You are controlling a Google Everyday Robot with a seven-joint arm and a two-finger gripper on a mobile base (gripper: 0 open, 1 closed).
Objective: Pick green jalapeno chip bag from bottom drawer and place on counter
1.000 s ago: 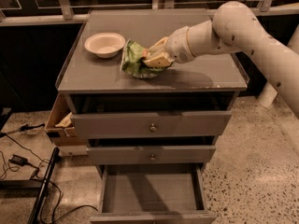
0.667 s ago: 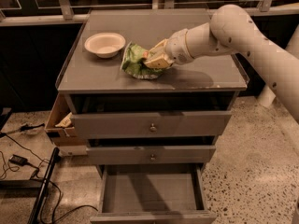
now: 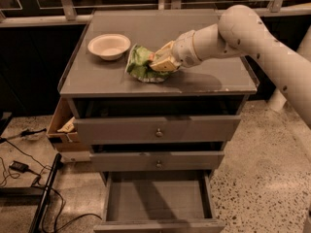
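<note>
While the white arm (image 3: 252,38) reaches in over the tabletop's right edge, the tool (image 3: 161,62) sits low near the tabletop's middle, touching the right side of the green jalapeno chip bag (image 3: 140,64). Cannot tell if the tool is clamped on the bag or just resting against it, since crumpled foil hides the contact spot. The bag lies crumpled on the tabletop (image 3: 209,81), about centre, a bit nearer the left edge than the right, its underside on the surface. A white bowl (image 3: 109,46) stands upright near the bag, toward the back left corner and not touching it. Under the tabletop are three grey drawers. The top drawer (image 3: 158,128) is pulled out a little, with a dark gap above its front. The middle drawer (image 3: 158,161) is also slightly out, and both have a small knob. The bottom drawer (image 3: 155,203) is pulled well out, its flat grey floor showing. A brown cardboard box (image 3: 60,125) sits against the cabinet's left side below the front left corner, with something pale in it. Black cables (image 3: 19,171) lie on the speckled floor (image 3: 262,178) to the left.
</note>
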